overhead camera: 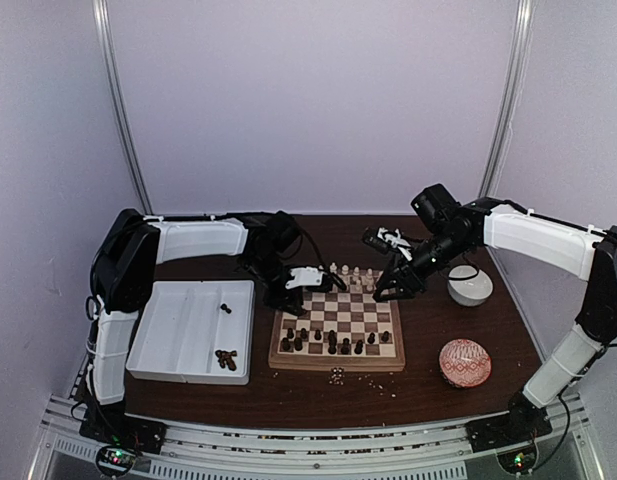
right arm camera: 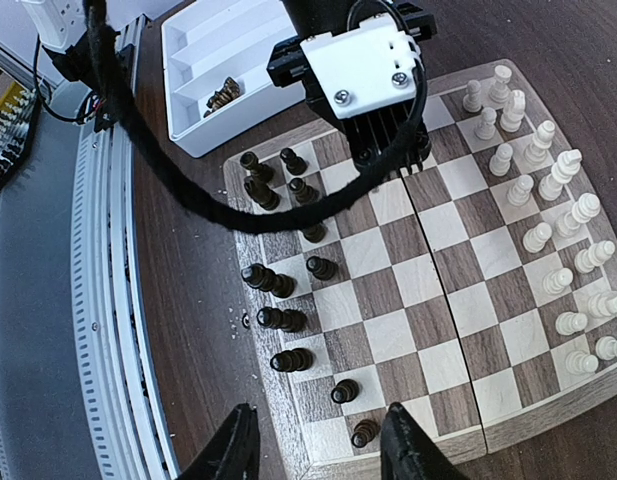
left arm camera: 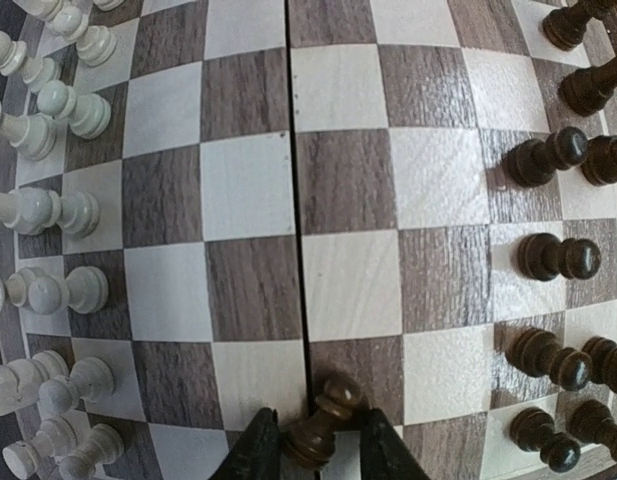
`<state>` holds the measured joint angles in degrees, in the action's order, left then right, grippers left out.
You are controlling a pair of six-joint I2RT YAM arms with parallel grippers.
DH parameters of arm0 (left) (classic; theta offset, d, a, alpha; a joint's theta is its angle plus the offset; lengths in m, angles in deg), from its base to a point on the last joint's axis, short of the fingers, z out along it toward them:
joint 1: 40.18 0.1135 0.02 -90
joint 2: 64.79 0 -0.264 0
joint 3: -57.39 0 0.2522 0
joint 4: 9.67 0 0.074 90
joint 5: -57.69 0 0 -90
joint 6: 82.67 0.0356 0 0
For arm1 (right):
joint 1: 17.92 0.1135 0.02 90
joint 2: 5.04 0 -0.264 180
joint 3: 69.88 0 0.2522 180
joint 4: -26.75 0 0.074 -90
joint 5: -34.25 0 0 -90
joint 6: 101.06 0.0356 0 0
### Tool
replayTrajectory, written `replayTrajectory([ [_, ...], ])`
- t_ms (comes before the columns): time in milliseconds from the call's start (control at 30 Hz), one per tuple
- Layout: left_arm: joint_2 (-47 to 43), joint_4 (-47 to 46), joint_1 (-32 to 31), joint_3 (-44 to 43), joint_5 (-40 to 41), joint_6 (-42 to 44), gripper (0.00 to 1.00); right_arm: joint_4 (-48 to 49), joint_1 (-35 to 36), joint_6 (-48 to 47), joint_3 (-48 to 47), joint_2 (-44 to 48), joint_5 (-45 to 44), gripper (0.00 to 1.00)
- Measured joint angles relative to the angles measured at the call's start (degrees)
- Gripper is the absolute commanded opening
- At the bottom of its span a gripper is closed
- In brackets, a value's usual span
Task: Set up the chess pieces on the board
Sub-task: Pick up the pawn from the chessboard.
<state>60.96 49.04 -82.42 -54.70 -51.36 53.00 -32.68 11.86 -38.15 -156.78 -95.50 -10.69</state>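
Dark pawn [left arm camera: 326, 415] tilted between left claw [left arm camera: 322, 425]

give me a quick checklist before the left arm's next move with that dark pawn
1. Dark pawn between the left gripper fingers: ok, it sits by the fold seam of the board.
2. Firm grip on the pawn: cannot tell.
3. Right gripper out of the way: ok, open and empty over the opposite edge of the board.
4. Free squares ahead of the pawn: ok, the middle rows are bare.
5. Tray emptied: not ok, dark pieces lie in the white tray.
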Motion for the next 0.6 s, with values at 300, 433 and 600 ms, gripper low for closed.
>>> replayTrajectory([
  [300,-0.85,-0.15,-0.37,1.03,0.85,-1.38,0.14,0.02,-0.09,-0.11,0.0,0.0,0.28,0.4],
  [433,-1.84,-0.17,-0.37,2.14,0.68,-3.72,0.1,0.24,-0.15,0.33,0.0,0.2,0.7,0.4],
  [600,-2.89,-1.44,-0.35,3.26,-2.47,-8.5,0.1,0.83,-0.57,0.63,0.02,2.03,1.27,0.4],
])
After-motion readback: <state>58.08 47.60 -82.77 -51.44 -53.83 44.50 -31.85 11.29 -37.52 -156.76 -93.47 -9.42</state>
